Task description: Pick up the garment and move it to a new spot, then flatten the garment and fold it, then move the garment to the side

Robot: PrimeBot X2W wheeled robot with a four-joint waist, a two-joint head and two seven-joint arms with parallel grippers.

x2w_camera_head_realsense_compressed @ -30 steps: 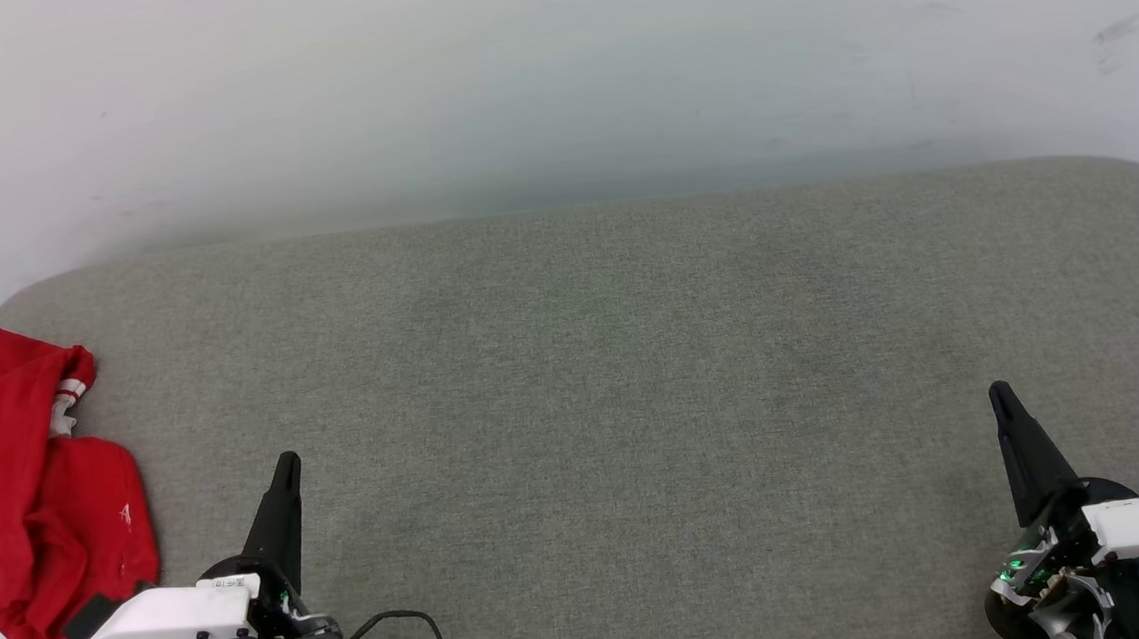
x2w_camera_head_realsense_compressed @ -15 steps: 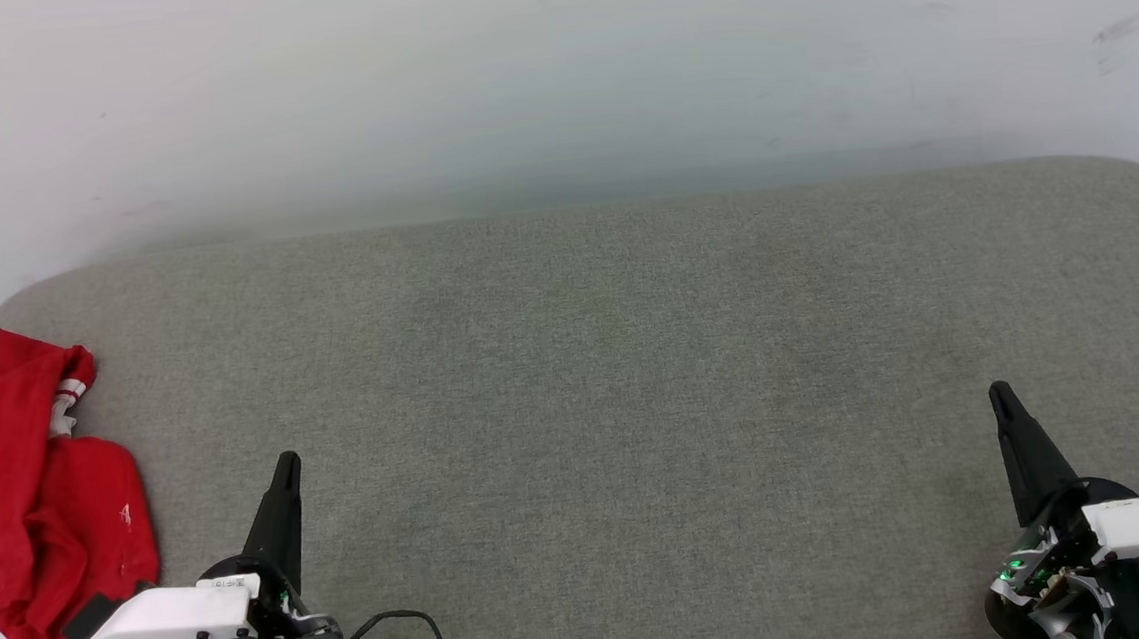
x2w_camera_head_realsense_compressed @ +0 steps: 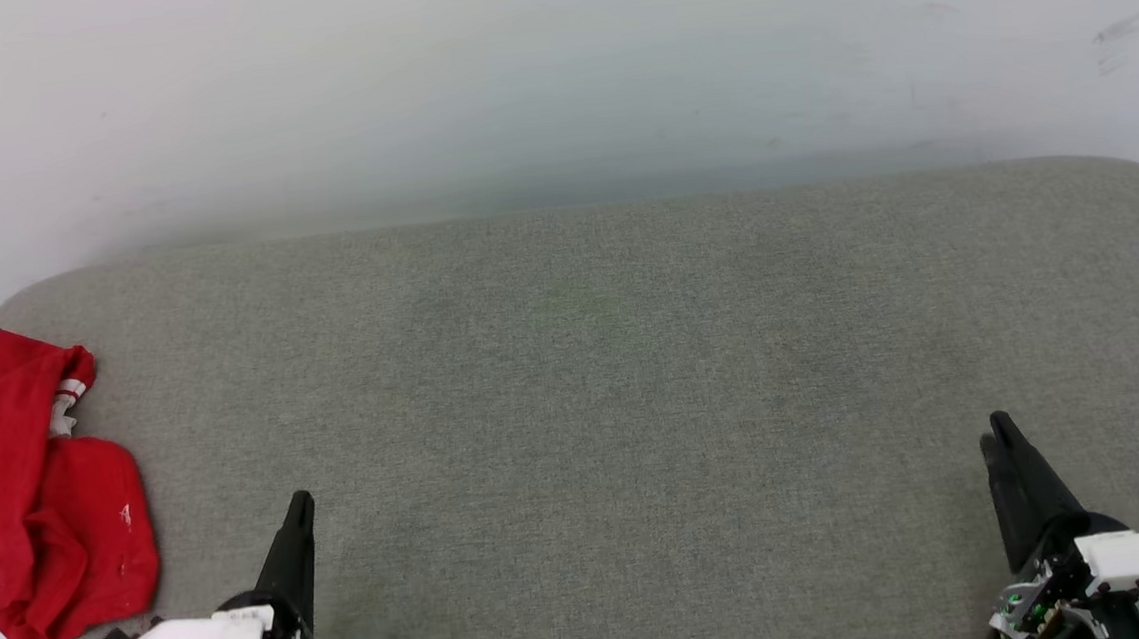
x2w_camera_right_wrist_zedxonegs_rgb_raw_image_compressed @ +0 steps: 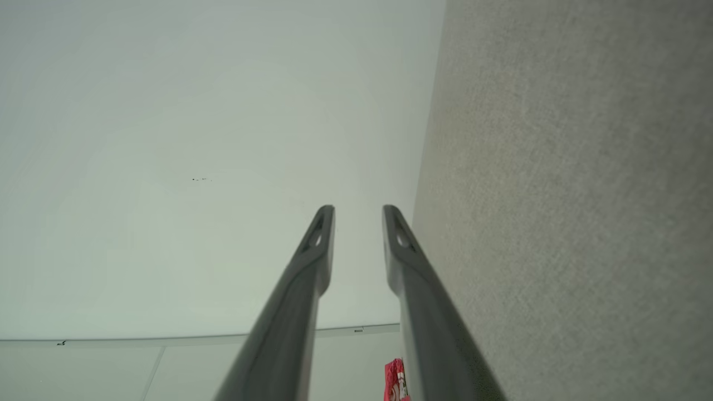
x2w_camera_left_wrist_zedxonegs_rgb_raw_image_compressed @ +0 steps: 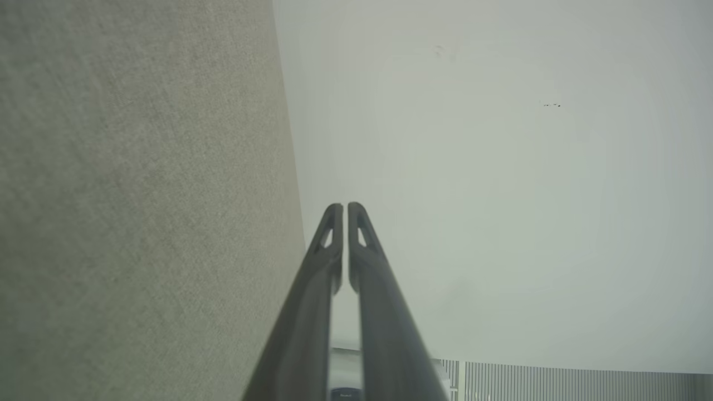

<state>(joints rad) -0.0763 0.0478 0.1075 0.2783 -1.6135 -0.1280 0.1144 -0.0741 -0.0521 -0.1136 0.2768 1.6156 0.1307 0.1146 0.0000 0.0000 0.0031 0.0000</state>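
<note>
The garment (x2w_camera_head_realsense_compressed: 36,497) lies crumpled at the left edge of the padded surface (x2w_camera_head_realsense_compressed: 592,358), at about nine o'clock from the left gripper (x2w_camera_head_realsense_compressed: 298,507) and near it, with bare fabric between the two. The heap's long axis runs roughly twelve to six, with striped trim showing at the far end and a white sleeve at the near end. The left gripper's fingers are pressed almost together, a mere slit between them, and hold nothing. The right gripper (x2w_camera_head_realsense_compressed: 996,430) stands well apart, away at three o'clock, its fingers parted partway and empty. So I'd say the left arm is the one to reach, swinging toward nine and opening first. The surface is grey-green woven cloth with rounded corners, set against a plain pale wall (x2w_camera_head_realsense_compressed: 553,80) at twelve
</note>
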